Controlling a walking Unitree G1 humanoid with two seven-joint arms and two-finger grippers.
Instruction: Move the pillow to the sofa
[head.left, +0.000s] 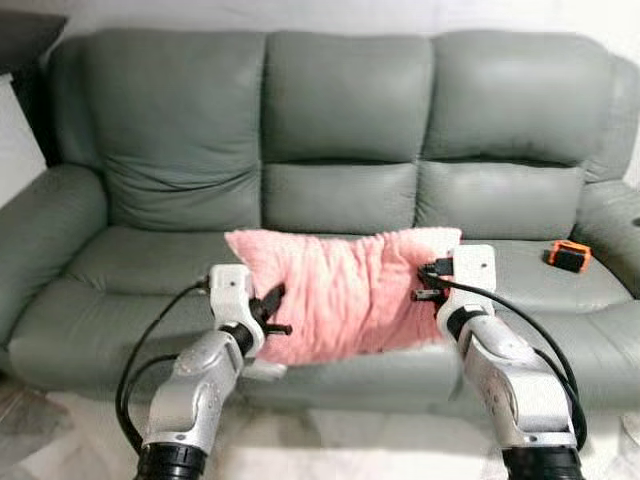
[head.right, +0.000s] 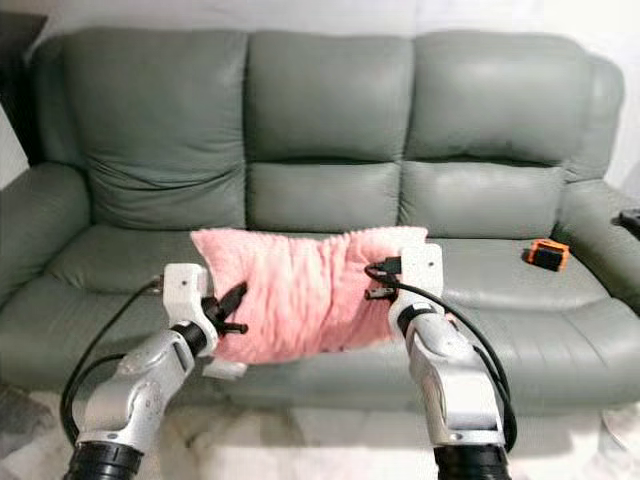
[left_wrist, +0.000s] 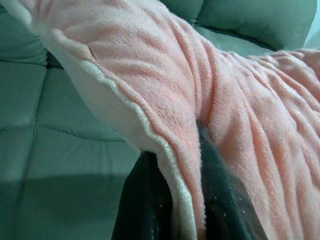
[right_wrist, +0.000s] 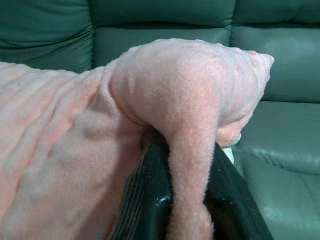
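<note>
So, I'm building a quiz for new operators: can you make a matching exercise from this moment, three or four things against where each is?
Things:
1. pillow
2. orange object
3. left gripper
4. right gripper

Places:
A. clamped on the pillow's left edge
B. lying on the sofa's right seat cushion
C. held up in front of the sofa
D. clamped on the pillow's right edge

Pairs: 1-C, 2-B, 3-A, 4-D

No text, label, brand, number or sign can be read anywhere.

Both arms reach forward, left pincer (head.left: 275, 310) and right pincer (head.left: 424, 282) clamped.
</note>
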